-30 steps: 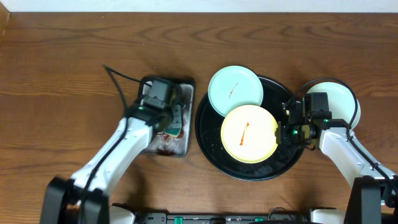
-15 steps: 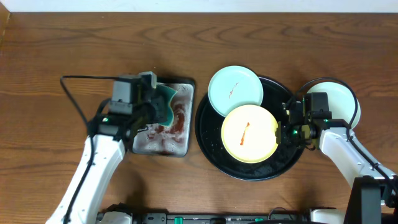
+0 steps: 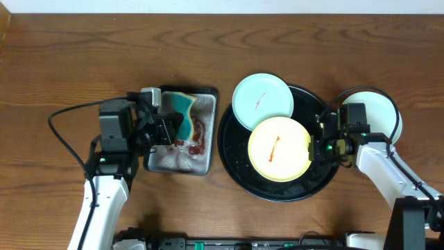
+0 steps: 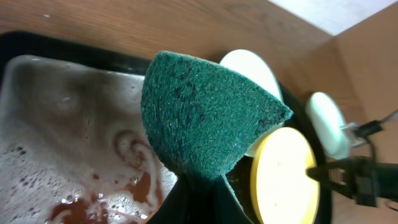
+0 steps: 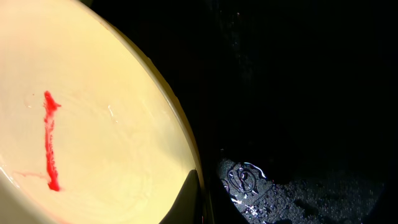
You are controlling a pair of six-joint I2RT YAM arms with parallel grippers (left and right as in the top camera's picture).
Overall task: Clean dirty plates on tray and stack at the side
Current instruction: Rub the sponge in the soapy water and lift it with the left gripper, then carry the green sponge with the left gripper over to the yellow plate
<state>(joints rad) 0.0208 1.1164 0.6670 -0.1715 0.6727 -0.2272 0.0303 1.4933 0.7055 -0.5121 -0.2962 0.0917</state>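
The black tray (image 3: 236,149) holds a yellow plate (image 3: 279,149) with a red smear. A mint plate (image 3: 262,101) with a thin red smear overlaps the tray's back left rim. My right gripper (image 3: 313,148) is shut on the yellow plate's right rim; in the right wrist view a finger (image 5: 189,199) lies on the yellow plate (image 5: 93,124) over the wet tray (image 5: 298,93). A pale plate (image 3: 380,114) lies on the table right of the tray, partly under that arm. My left gripper (image 3: 172,129) is shut on a green sponge (image 3: 183,119) (image 4: 205,118) above the grey pan.
The grey pan (image 3: 208,97) left of the tray holds soapy water (image 4: 74,137) tinted with red sauce. A black cable (image 3: 66,128) on my left arm loops in the air to its left. The wooden table (image 3: 83,55) extends behind and to the left.
My left arm has drawn back to the left and lifted the sponge up out of the pan's water. The right arm and the plates have not moved.
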